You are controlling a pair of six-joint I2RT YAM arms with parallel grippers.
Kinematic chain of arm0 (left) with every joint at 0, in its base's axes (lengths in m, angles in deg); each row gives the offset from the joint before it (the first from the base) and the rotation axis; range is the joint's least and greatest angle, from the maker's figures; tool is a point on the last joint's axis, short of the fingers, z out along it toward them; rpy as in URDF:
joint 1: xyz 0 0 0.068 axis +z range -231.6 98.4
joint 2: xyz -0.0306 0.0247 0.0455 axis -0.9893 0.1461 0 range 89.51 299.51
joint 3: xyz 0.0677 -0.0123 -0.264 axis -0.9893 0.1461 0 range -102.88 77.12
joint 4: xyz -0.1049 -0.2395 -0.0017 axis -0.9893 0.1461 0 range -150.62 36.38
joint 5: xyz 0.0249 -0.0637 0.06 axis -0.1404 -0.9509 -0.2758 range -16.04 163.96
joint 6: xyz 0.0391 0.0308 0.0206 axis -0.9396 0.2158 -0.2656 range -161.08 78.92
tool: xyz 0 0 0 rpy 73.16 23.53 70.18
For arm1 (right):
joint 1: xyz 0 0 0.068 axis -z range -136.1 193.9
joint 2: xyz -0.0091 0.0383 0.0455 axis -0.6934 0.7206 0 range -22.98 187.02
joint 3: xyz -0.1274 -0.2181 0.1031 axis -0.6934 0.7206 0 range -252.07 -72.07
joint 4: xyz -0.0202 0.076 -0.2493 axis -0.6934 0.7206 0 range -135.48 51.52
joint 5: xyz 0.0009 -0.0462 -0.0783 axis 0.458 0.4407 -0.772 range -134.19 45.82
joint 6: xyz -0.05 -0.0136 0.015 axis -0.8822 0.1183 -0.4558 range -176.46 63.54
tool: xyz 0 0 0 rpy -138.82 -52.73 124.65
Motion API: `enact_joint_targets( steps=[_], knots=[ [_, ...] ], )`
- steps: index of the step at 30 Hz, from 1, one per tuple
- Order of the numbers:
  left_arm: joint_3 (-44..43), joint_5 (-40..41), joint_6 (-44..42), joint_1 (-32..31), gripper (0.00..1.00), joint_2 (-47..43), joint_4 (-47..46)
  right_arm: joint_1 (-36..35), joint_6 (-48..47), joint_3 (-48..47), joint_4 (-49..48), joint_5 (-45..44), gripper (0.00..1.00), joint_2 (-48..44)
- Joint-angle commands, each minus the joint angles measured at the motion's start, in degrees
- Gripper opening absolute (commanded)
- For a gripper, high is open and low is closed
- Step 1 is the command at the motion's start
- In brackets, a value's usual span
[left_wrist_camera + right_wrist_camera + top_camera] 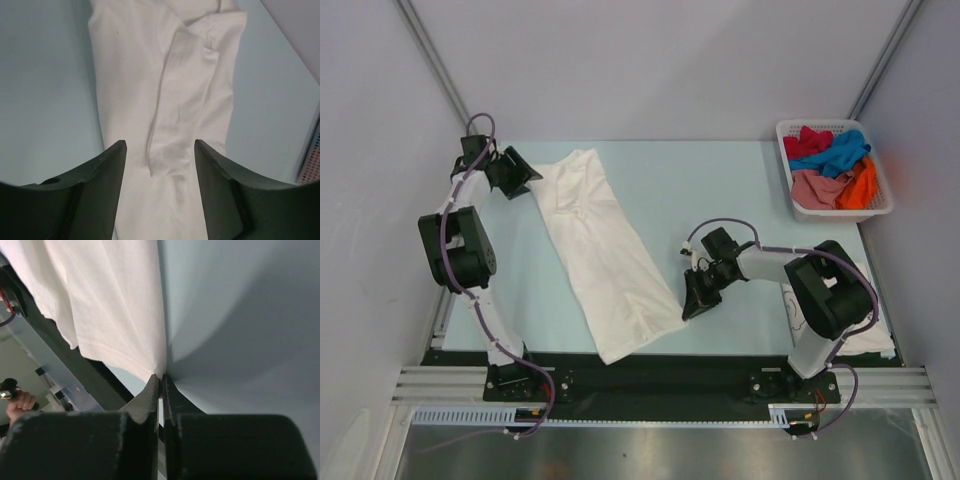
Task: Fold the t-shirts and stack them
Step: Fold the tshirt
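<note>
The right gripper (pixel 161 379) pinched the white t-shirt (pixel 605 250) hem.
Jaws closed on cloth; left gripper (pixel 160 144) stood spread apart, holding nothing.

No text, label, brand or number is legible. Shirt (pixel 876 338), nearward of the basket (pixel 830 124): black line print, unreadable.

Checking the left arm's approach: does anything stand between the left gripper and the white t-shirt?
Nothing visible does. The left gripper hangs open over the white t-shirt at its collar end; the right gripper is shut on its hem corner.
</note>
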Motion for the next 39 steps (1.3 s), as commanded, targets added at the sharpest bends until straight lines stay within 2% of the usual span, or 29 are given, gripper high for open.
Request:
enact_joint_targets(
  steps=[1, 4, 8, 9, 11, 12, 15, 18, 21, 22, 23, 26, 27, 28, 30, 34, 39],
  knots=[
    [-5.4, 0.1, -1.6, 0.9, 0.62, 4.9, -2.9, -0.4, 3.2, 6.3, -2.1, -0.1, 0.03, -2.5],
    [-7.0, 0.6, -0.4, 0.9, 0.62, 7.1, -4.1, -2.0, 5.1, 10.4, -3.1, -0.4, 0.03, -6.9],
    [-5.1, 1.7, -0.1, 0.9, 0.63, 7.1, -5.9, -6.7, 10.3, 14.5, -5.0, -1.8, 0.09, -13.2],
    [-4.4, 2.4, -0.2, 0.9, 0.64, 6.4, -6.6, -7.1, 10.8, 13.9, -4.9, -2.6, 0.2, -14.6],
    [-2.7, 2.3, -0.6, 0.9, 0.66, 6.1, -8.3, -6.2, 11.6, 12.4, -4.0, -6.5, 0.35, -17.6],
    [-2.8, 1.4, -0.6, 0.9, 0.66, 6.3, -8.8, -5.4, 11.6, 9.9, -4.0, -8.0, 0.47, -18.2],
    [-3.8, -0.3, 0.1, 0.9, 0.66, 8.3, -9.2, -0.9, 9.0, 2.8, -6.3, -12.9, 0.55, -16.6],
    [-4.7, -1.7, 1.3, 0.8, 0.66, 9.6, -9.5, 4.0, 9.4, -4.5, -9.9, -14.9, 0.58, -6.6],
    [-5.1, -1.2, 2.2, 0.7, 0.66, 10.4, -10.1, 5.6, 8.2, -18.7, -12.1, -14.7, 0.56, 7.1],
    [-5.3, -1.3, 2.5, 0.7, 0.65, 10.7, -10.1, 5.8, 7.9, -26.2, -12.1, -14.2, 0.55, 10.3],
    [-5.5, -1.3, 3.2, 0.8, 0.61, 11.1, -10.1, 6.2, 8.0, -30.9, -12.1, -13.7, 0.54, 17.5],
    [-3.3, -1.3, 6.3, 0.8, 0.59, 10.9, -10.8, 7.2, 11.3, -46.9, -11.8, -12.4, 0.51, 29.4],
    [-2.5, -1.8, 7.1, 0.6, 0.59, 10.7, -11.9, 7.3, 12.3, -50.2, -12.2, -12.2, 0.51, 32.5],
    [-1.4, -2.0, 8.3, 0.5, 0.6, 10.5, -13.0, 7.4, 15.1, -57.9, -12.4, -11.4, 0.5, 35.0],
    [0.4, -2.1, 9.0, 0.4, 0.61, 10.6, -14.3, 7.3, 18.1, -64.4, -12.8, -10.7, 0.5, 41.9],
    [0.7, -2.0, 10.0, 0.4, 0.63, 11.7, -14.8, 6.5, 27.0, -73.3, -20.3, -10.0, 0.51, 49.6],
    [-1.5, -1.7, 10.9, 0.4, 0.64, 13.7, -15.1, 3.7, 32.0, -88.6, -19.9, -10.8, 0.51, 59.3]
  ],
)
